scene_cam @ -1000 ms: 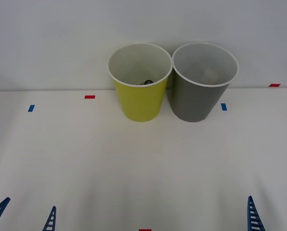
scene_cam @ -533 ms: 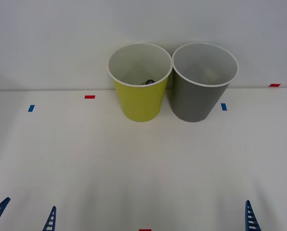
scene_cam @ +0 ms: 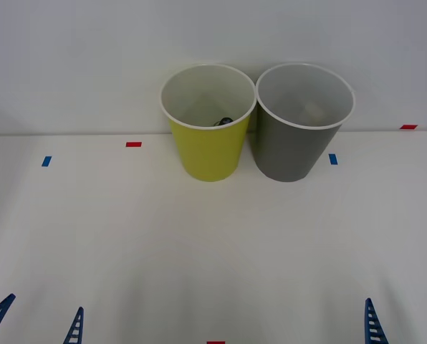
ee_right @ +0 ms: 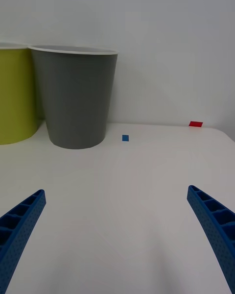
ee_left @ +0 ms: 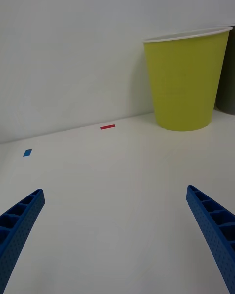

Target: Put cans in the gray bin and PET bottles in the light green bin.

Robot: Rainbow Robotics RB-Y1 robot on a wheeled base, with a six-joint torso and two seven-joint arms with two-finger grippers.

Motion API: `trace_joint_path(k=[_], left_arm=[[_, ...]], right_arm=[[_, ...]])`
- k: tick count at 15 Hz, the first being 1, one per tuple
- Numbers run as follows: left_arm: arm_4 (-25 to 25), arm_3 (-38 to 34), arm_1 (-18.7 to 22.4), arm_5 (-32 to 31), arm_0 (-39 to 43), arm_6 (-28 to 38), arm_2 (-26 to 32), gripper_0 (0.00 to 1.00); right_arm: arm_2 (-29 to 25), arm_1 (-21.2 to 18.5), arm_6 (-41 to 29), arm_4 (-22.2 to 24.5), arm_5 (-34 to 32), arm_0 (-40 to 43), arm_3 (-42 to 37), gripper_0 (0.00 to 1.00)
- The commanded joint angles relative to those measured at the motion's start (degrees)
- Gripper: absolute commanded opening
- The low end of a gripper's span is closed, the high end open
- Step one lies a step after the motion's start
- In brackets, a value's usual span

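Since a second ago the right gripper (scene_cam: pixel 407 322) has barely moved, jaws apart like the left gripper's (scene_cam: pixel 36 319). At top centre, the light green bin (scene_cam: pixel 212 154) touches the gray bin (scene_cam: pixel 294 154); a dark cap (scene_cam: pixel 221 121) peeks inside the green.

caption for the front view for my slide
Light green bin and gray bin side by side at the table's far edge; open left gripper at the near edge.
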Motion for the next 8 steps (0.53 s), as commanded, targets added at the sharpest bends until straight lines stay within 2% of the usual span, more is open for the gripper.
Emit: trace_joint_path(k=[1, 8], left_arm=[[0.0, 0.0, 0.0, 0.0, 0.0, 0.0, 0.0, 1.0], [0.0, 0.0, 0.0, 0.0, 0.0, 0.0, 0.0, 1.0]], right_arm=[[0.0, 0.0, 0.0, 0.0, 0.0, 0.0, 0.0, 1.0], [0.0, 0.0, 0.0, 0.0, 0.0, 0.0, 0.0, 1.0]])
